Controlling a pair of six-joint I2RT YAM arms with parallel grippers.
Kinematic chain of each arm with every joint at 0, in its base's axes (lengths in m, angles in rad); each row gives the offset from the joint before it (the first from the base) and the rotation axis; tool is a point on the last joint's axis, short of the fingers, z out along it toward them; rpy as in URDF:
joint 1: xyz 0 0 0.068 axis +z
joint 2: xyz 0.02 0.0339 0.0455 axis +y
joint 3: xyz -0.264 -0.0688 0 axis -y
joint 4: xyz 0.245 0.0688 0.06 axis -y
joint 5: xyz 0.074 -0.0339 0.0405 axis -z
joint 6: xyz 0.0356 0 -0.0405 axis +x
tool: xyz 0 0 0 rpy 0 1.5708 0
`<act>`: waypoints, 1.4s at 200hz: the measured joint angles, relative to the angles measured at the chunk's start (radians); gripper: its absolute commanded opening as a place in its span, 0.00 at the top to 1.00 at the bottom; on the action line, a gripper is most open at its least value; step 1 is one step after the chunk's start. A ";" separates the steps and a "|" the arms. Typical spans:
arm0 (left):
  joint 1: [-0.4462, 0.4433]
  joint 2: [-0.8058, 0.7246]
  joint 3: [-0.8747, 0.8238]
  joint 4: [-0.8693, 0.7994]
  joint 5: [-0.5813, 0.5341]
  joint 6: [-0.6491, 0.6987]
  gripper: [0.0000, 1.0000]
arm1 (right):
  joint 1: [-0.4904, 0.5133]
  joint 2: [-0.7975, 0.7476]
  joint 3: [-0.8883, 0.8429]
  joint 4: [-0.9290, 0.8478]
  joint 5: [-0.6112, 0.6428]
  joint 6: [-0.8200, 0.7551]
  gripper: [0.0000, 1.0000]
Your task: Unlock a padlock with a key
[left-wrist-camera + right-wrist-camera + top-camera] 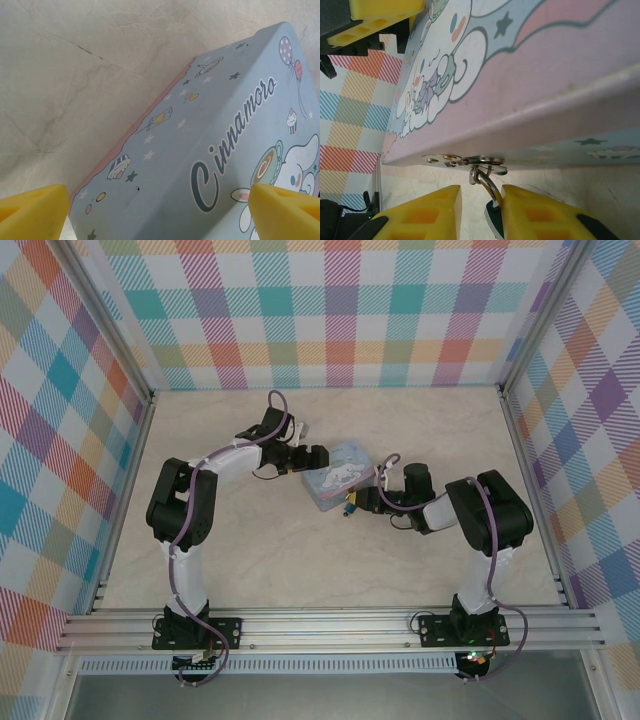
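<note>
Closely, padlock (493, 219) shows silvery shackle, dark body inside right claw (481, 190), grip unclear; left claw (157, 200) spread above tin (200, 125).

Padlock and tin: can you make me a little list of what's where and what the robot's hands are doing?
tin box: pastel blue with cartoon print, shut, in the middle of the table
padlock: thin silvery shackle hooked through the hasp on the tin box
right gripper: yellow fingers on either side of the padlock; can't tell if it is squeezing
left gripper: yellow fingers wide open, over the printed lid of the tin box
table: pale, marble-looking
</note>
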 measured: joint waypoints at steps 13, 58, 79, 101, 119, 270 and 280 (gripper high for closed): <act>0.000 0.000 -0.004 0.000 0.000 0.000 0.08 | 0.000 0.000 0.000 -0.001 0.000 -0.002 0.83; 0.000 0.000 -0.011 0.000 0.000 0.000 0.08 | 0.000 -0.002 -0.006 -0.006 0.001 -0.008 0.93; 0.000 0.000 -0.013 0.000 0.000 0.000 0.08 | 0.000 -0.006 -0.007 -0.006 0.004 -0.007 0.97; 0.000 0.000 -0.016 0.003 0.000 0.000 0.08 | 0.000 -0.010 -0.010 -0.006 0.010 -0.005 0.98; 0.000 0.000 -0.023 0.013 0.000 -0.004 0.08 | 0.000 -0.022 -0.018 -0.004 0.026 0.002 0.98; 0.001 -0.017 -0.063 0.077 -0.003 -0.008 0.06 | -0.015 -0.316 -0.099 -0.077 0.229 0.077 0.98; 0.003 -0.026 -0.065 0.074 -0.008 -0.008 0.05 | -0.016 -0.360 -0.099 -0.141 0.237 0.048 0.98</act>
